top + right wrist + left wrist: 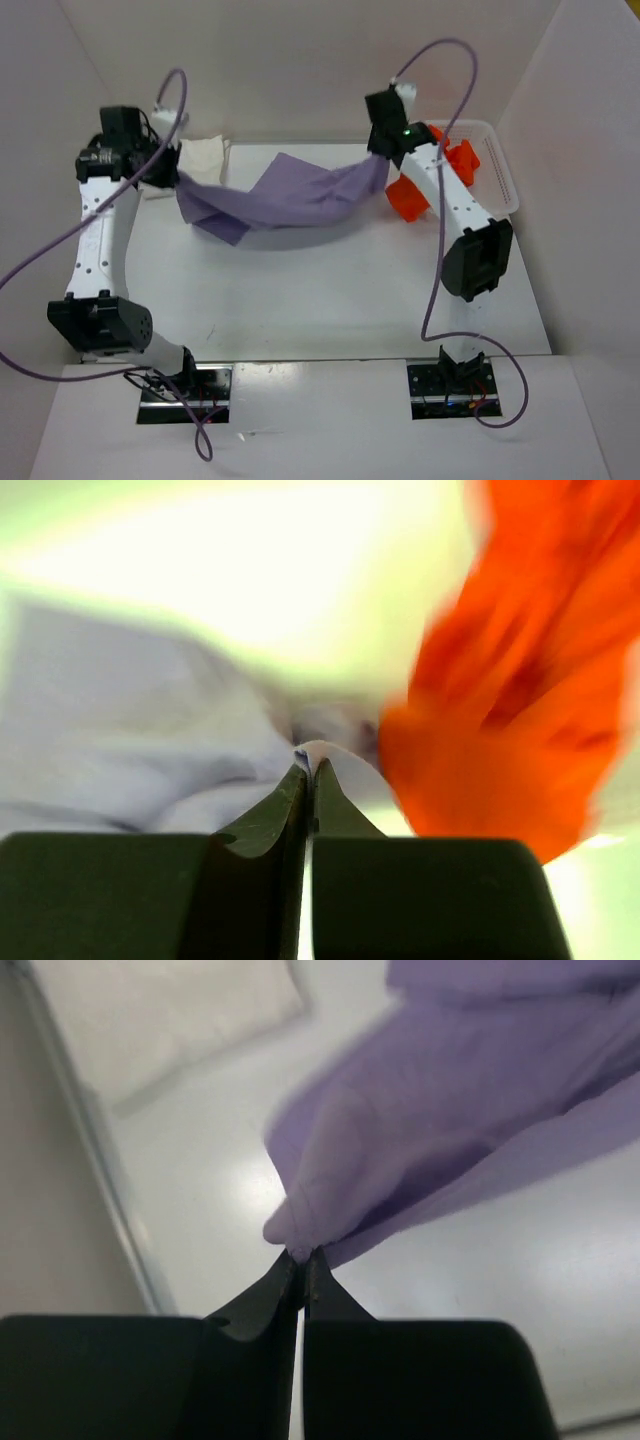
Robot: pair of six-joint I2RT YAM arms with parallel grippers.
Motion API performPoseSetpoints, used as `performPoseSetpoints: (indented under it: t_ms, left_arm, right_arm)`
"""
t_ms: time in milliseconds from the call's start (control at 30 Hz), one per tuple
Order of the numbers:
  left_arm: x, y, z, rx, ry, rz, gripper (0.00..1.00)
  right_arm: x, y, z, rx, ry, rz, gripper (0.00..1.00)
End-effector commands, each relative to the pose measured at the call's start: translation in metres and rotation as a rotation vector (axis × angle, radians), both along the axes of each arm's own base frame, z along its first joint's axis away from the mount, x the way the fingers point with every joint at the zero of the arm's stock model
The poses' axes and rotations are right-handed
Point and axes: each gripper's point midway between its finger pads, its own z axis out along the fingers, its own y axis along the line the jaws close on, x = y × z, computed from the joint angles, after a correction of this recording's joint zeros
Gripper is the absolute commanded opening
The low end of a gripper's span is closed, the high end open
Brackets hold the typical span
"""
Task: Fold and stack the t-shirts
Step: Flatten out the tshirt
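The lavender t-shirt (290, 195) hangs stretched between both arms above the back of the table, sagging in the middle. My left gripper (178, 172) is shut on its left end; the left wrist view shows the cloth (420, 1130) pinched at the fingertips (302, 1260). My right gripper (382, 160) is shut on its right end, pale cloth (130, 740) caught between the tips (308, 768). The orange t-shirt (415, 195) lies crumpled half out of the basket, close right of that gripper, blurred in the right wrist view (520, 700). A folded white t-shirt (205, 155) lies at the back left.
The white mesh basket (500, 165) stands at the back right against the wall. White walls enclose the table on three sides. The right arm's elbow (478, 255) hangs over the right part of the table.
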Motion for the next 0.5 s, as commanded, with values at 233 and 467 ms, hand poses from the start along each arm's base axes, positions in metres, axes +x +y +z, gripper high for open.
performPoseSetpoints:
  t_ms: [233, 467]
  left_arm:
    - [0.055, 0.015, 0.254, -0.025, -0.707, 0.081, 0.0]
    - [0.001, 0.005, 0.185, 0.045, -0.545, -0.014, 0.0]
  right_arm:
    - [-0.103, -0.094, 0.302, 0.041, -0.63, -0.205, 0.0]
    - [-0.161, -0.086, 0.233, 0.092, -0.447, -0.115, 0.0]
